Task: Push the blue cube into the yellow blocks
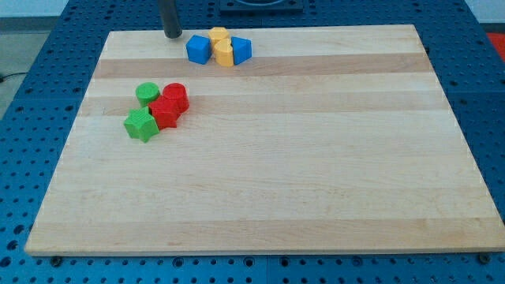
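Even, bright overhead lighting; image sharp throughout.
Blocks cast only short, soft shadows on the wooden board (268,158). No glare or hot spots appear on the wood. The rod near the view's top looks slightly soft.

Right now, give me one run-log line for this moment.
my tip: up-left of blue cube, gap | blue cube: against yellow blocks | other blue block: on their right | red/green cluster: apart

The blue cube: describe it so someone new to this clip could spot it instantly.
Look at the top edge of the wooden board, left of centre, where four blocks cluster. The blue cube is the leftmost, touching the yellow blocks; my tip is just to its upper left. The other blue block sits on the yellow blocks' right.
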`<action>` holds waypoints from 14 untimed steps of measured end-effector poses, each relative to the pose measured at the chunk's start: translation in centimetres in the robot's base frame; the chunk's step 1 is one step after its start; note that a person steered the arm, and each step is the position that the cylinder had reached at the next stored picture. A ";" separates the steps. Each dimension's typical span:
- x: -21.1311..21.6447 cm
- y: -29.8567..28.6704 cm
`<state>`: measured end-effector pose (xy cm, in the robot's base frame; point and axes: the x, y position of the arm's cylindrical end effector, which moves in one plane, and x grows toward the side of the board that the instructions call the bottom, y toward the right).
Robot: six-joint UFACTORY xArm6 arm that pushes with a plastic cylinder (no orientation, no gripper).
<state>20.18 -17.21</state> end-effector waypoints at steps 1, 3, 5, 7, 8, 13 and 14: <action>0.4 0.0; 0.4 0.0; 0.3 -0.2; 1.0 -0.2; 4.2 1.2; 11.3 -2.7; 12.2 -6.4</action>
<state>32.43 -23.61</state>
